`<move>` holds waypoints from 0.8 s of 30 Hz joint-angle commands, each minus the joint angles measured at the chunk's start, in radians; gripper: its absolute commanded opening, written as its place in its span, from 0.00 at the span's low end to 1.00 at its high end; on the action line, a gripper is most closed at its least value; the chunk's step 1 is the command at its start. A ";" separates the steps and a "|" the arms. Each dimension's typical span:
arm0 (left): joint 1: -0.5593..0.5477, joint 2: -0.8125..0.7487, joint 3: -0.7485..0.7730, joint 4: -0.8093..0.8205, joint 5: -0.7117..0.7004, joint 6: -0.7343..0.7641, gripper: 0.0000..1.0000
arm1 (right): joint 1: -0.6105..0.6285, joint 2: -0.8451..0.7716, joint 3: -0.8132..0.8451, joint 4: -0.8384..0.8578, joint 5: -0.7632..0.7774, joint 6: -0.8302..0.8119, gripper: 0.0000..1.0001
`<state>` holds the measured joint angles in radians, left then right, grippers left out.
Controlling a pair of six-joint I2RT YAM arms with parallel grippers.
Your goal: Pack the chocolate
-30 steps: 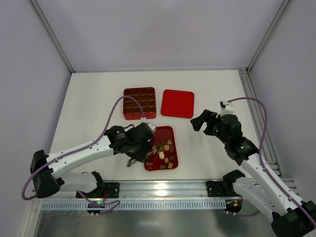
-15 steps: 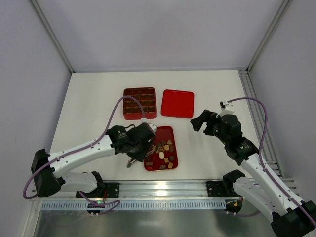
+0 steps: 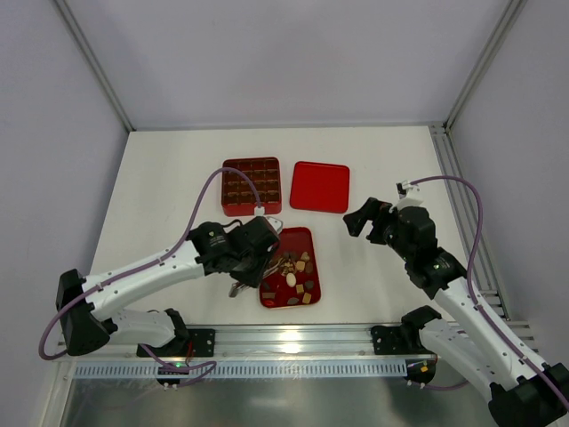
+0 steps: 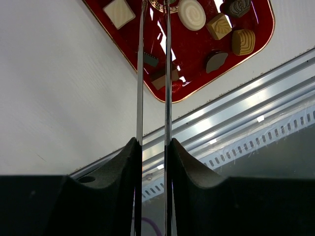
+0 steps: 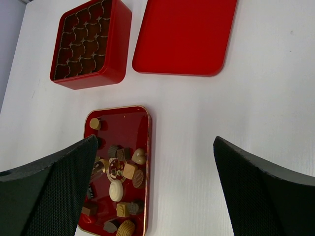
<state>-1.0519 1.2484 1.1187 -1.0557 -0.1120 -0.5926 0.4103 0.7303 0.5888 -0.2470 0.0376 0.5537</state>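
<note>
- Rails of aluminium (image 3: 293, 340) edge the near side of the worktop (image 3: 169, 178), where both arm bases are bolted.
- Left pincer (image 4: 153, 147) is drawn together, its two thin metal blades (image 4: 168, 98) almost parallel with only a sliver between, and it reaches over the near-left part of the red tray (image 4: 197, 59). The blade tips run off the top of the wrist view, so I cannot tell whether a piece is nipped between them.
- Chocolate (image 3: 298, 276) lies loose in that tray. The dark, tan and cream pieces are bunched in its nearer half, straight ahead of the blades and off to one side of them. A round white swirl (image 4: 192, 14) sits just beside one blade.
- Tray's long axis runs near to far, and its far half holds little.
- Right pincer (image 5: 155, 139) hangs over the worktop to the right of the tray, fingers spread wide, gripping nothing.
- Beyond the tray and apart from it stands the gridded red box (image 3: 252, 186), a little left of the tray's line. Its lid (image 3: 320, 186) lies flat just beside it on the right.
- Judgement: the left arm is nearer to both chocolate and box, so the coming carry would likely run away from the bases and slightly left — from tray to a compartment.
</note>
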 commanded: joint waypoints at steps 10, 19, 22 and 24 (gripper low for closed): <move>-0.005 0.006 0.044 -0.015 -0.006 0.025 0.31 | 0.004 -0.015 -0.006 0.037 -0.001 0.003 1.00; -0.005 0.020 0.021 0.000 0.020 0.030 0.32 | 0.002 -0.009 -0.001 0.035 0.002 0.002 1.00; -0.005 0.026 0.015 0.003 0.023 0.031 0.32 | 0.004 -0.009 0.000 0.035 0.002 0.000 1.00; -0.005 0.031 0.013 0.008 0.023 0.033 0.33 | 0.001 -0.008 0.002 0.034 0.002 -0.001 1.00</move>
<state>-1.0519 1.2770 1.1290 -1.0668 -0.1032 -0.5694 0.4103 0.7307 0.5884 -0.2474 0.0380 0.5533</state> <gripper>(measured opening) 0.331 0.996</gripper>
